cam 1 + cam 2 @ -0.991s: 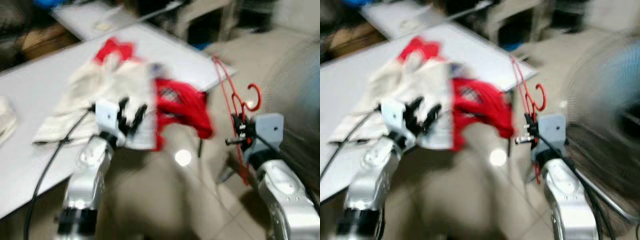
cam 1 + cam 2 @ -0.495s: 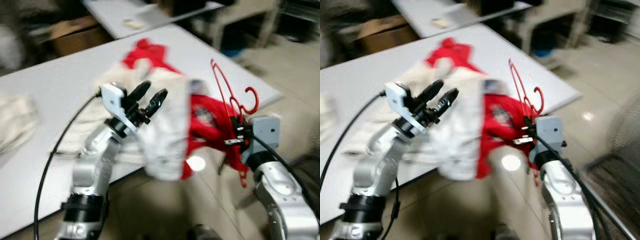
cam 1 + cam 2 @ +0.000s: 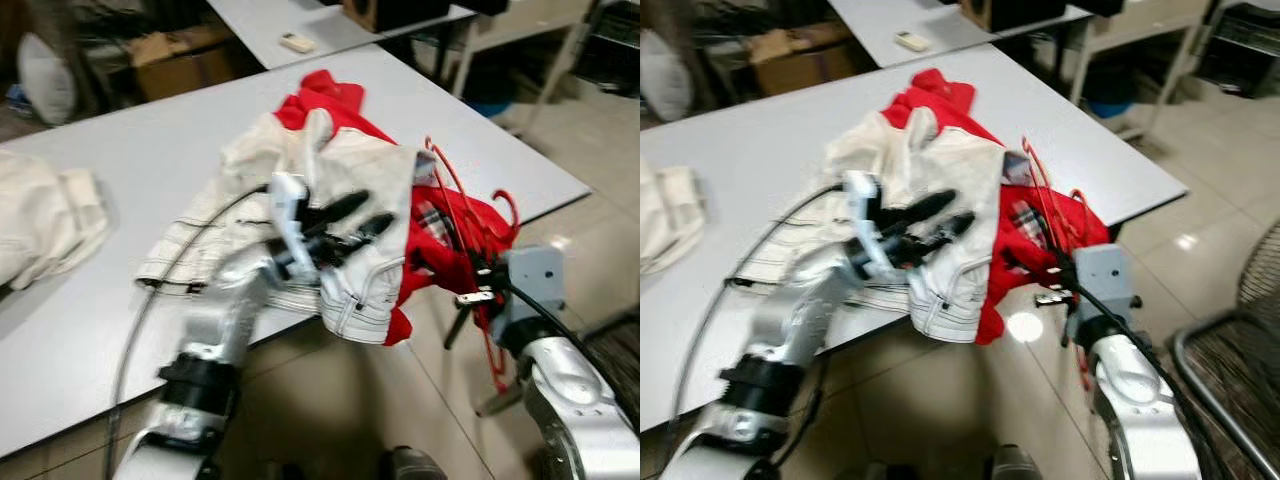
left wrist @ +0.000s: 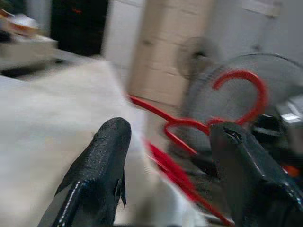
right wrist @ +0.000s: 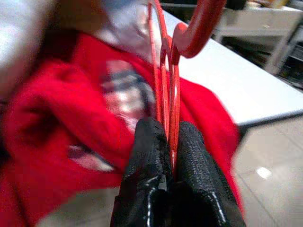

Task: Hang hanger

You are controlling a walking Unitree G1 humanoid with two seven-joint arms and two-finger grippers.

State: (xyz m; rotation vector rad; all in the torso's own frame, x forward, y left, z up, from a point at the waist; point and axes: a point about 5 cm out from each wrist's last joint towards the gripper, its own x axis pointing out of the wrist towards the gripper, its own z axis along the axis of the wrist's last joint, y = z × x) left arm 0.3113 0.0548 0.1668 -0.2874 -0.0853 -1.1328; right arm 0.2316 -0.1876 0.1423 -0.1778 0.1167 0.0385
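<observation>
At the table's near corner, right gripper (image 5: 165,142) clamped on the red hanger (image 3: 470,215), black fingers (image 5: 147,156) pinched tight on the thin wires just below the hook. Hook upright above the fingertips, curved end open to one side; the rest of the frame running both above and below the fingers and partly lost against the red garment (image 3: 450,250). Farther left, left gripper (image 3: 345,228) spread open, long fingers (image 4: 102,156) apart and empty, hovering over the cream garment (image 3: 330,200) with the hanger's hook just ahead between them. Both garments heaped together on the grey table (image 3: 120,170), cream folds draped over the edge, red cloth spilling beside and under them. A second cream bundle (image 3: 40,220) well apart at the far left of the table.

Probably light and stiff, that hanger, yet springy along its thin wire and likely slick under rubber pads. Best held where now pinched, at the neck below the hook, leaving the hook free to catch a rail. Some risk of snagging the red cloth on lifting away, since frame and fabric seem to lie against each other.
</observation>
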